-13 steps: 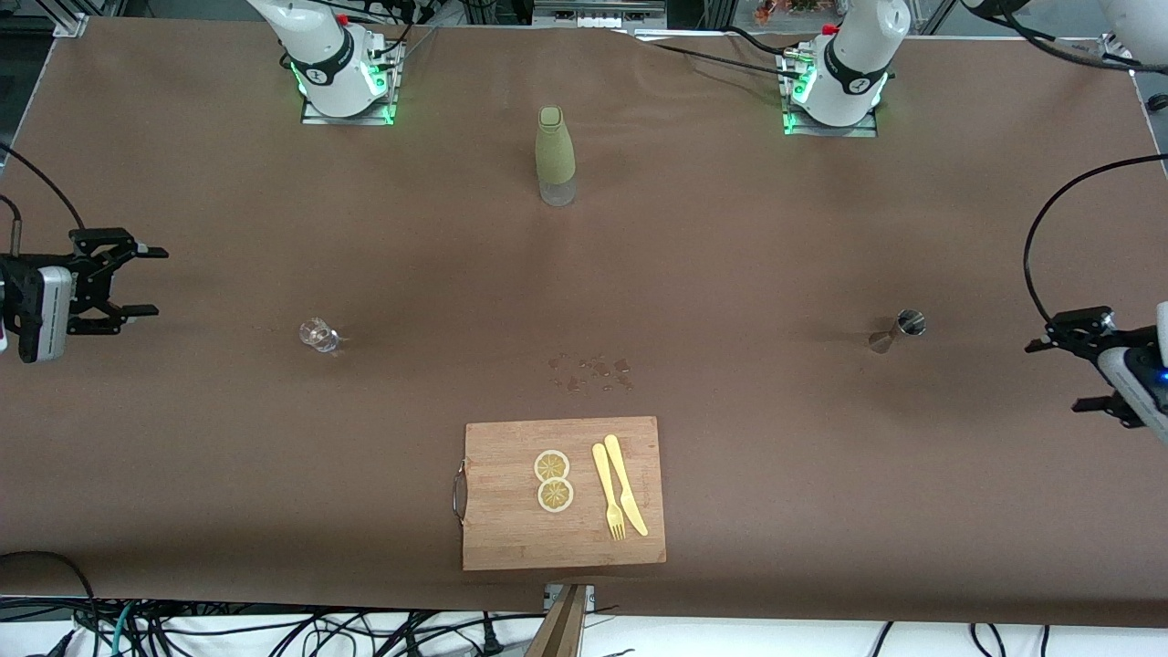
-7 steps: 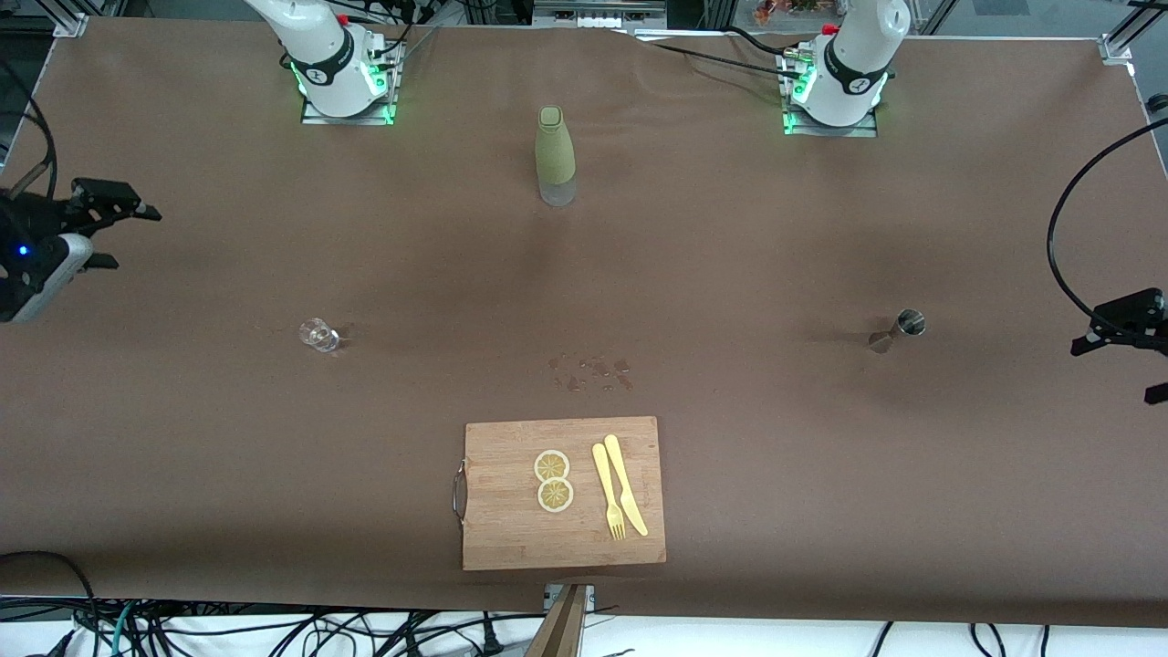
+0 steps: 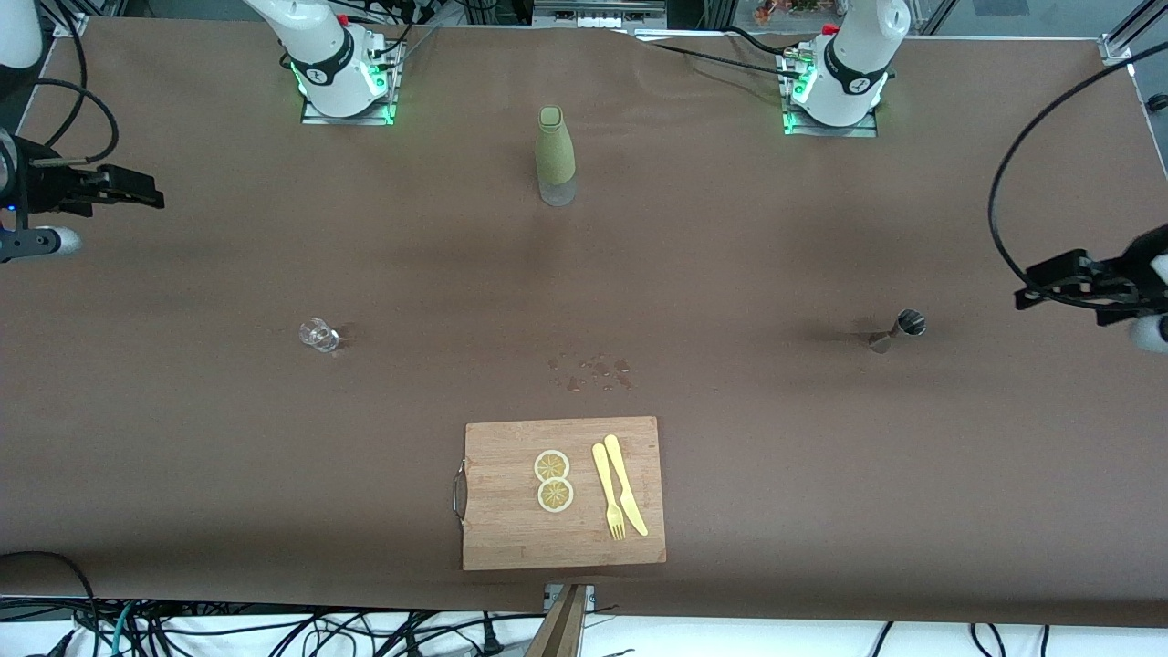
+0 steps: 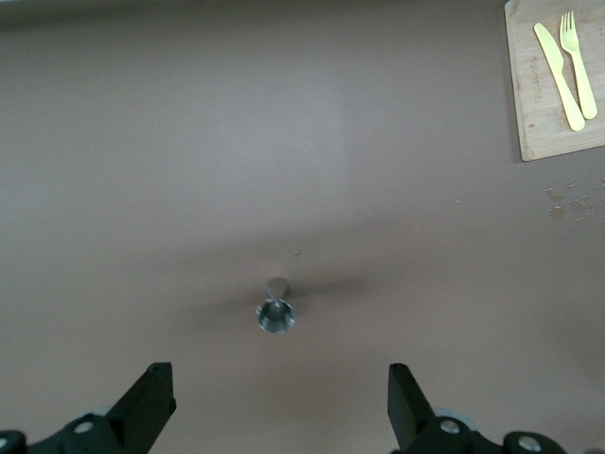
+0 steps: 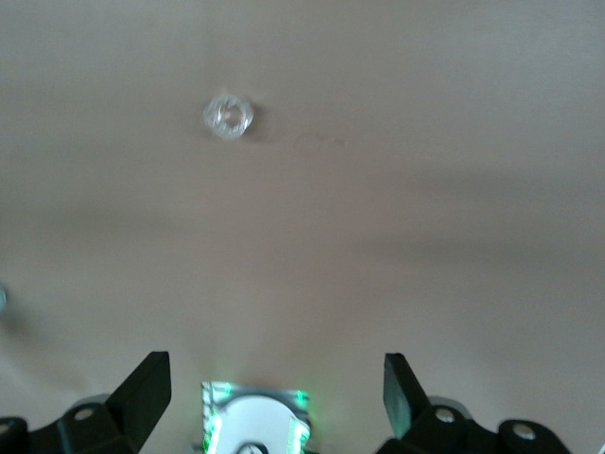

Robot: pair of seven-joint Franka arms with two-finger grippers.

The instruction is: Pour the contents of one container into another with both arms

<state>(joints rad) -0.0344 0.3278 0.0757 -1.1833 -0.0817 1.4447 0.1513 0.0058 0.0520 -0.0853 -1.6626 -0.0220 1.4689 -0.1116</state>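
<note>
Standing on the brown table (image 3: 730,274), the little glass cup (image 3: 318,335) is toward the right arm's end and the silver jigger (image 3: 899,329) toward the left arm's end. Both the left gripper (image 4: 279,407) and right gripper (image 5: 274,397) hang up high, fingers wide apart, holding nothing.

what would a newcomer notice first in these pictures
Likely the cutting board with lemon slices and yellow cutlery, nearest the front camera. Next, the green bottle standing between the arm bases. The glass cup and jigger stand untouched toward opposite table ends, with both tools open.
</note>
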